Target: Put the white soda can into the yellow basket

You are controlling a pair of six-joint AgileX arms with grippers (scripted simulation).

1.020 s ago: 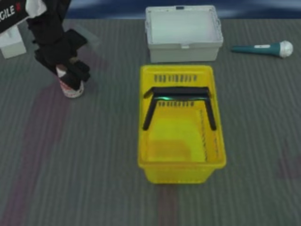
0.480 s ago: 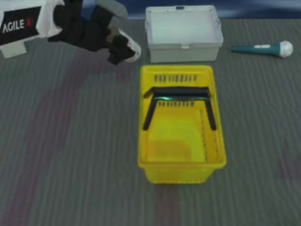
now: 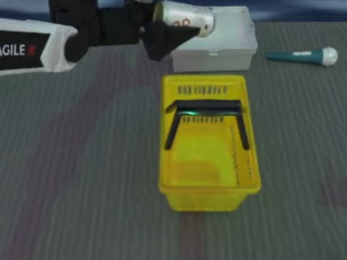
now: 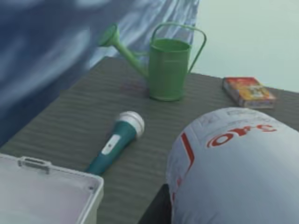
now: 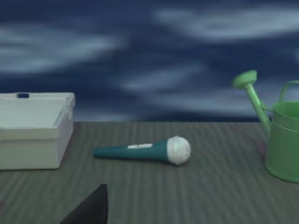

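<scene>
The grey ribbed table point(image 3: 81, 179) carries the yellow basket point(image 3: 209, 192) at centre, handles folded across its interior. The white-grey bin point(image 3: 238, 51) sits at the basket's 12 o'clock; a teal microphone point(image 3: 303, 56) lies at its 2 o'clock. The left gripper point(image 3: 162, 32) pinches the white soda can point(image 3: 184, 16) (red markings visible), holding it tipped on its side in the air over the bin's left portion, at the basket's 11 o'clock. The left wrist view shows a green watering can point(image 4: 168, 65) and a small orange box point(image 4: 247, 91). The right gripper's state cannot be told.
</scene>
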